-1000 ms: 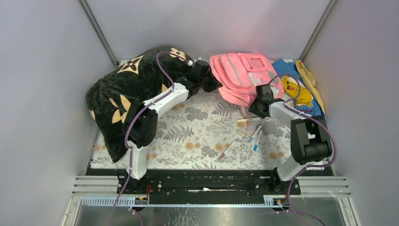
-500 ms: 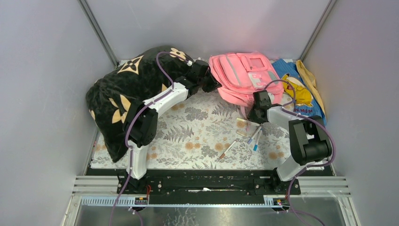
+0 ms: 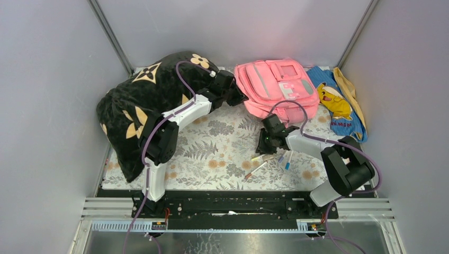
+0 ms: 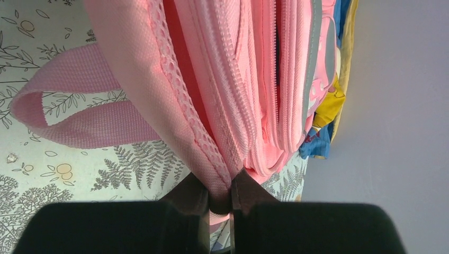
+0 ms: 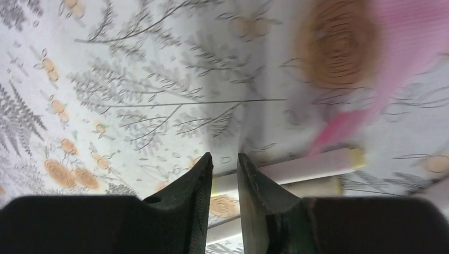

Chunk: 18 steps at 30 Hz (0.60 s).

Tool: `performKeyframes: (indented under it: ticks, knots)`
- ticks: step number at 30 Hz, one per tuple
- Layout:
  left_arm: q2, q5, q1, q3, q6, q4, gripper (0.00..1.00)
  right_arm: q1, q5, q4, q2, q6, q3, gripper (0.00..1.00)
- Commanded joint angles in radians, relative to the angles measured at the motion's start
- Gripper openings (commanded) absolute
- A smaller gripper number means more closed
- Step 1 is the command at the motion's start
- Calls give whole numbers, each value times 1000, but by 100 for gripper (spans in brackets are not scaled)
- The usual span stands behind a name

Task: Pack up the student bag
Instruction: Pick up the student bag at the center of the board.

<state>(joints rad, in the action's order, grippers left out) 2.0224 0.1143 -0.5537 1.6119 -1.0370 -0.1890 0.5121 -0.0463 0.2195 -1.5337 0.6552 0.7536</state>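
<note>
Where grey walls [image 3: 53,58] enclose floral cloth [image 3: 212,153], left tool [image 4: 220,196] pinching student bag [image 4: 222,79] (pink), right tool [image 5: 225,165] narrow, grip unclear.

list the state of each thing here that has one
large pink fabric backpack, lying front up, edge pinched
left claw, shut on the backpack's edge
thin white pens, loose on the floral mat
right claw, low over the pens, grip unclear
black pillow with tan flowers, heaped at left
blue cloth with yellow figure, spread beside backpack
</note>
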Motion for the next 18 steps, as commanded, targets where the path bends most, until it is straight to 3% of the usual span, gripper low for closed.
performKeyframes:
  ticks: [1,7,12,18]
  knots:
    - [-6,43,6,-9,-9,186,0,73,-50,40,-51,57,55,30]
    - [-41,109,-20,-119,2,223,0,94,51,144,41,22,155,32]
    - [-66,195,-65,-209,39,208,0,81,293,232,199,-13,186,45]
    - [-144,216,-86,-367,83,181,0,-26,337,281,273,-52,215,50]
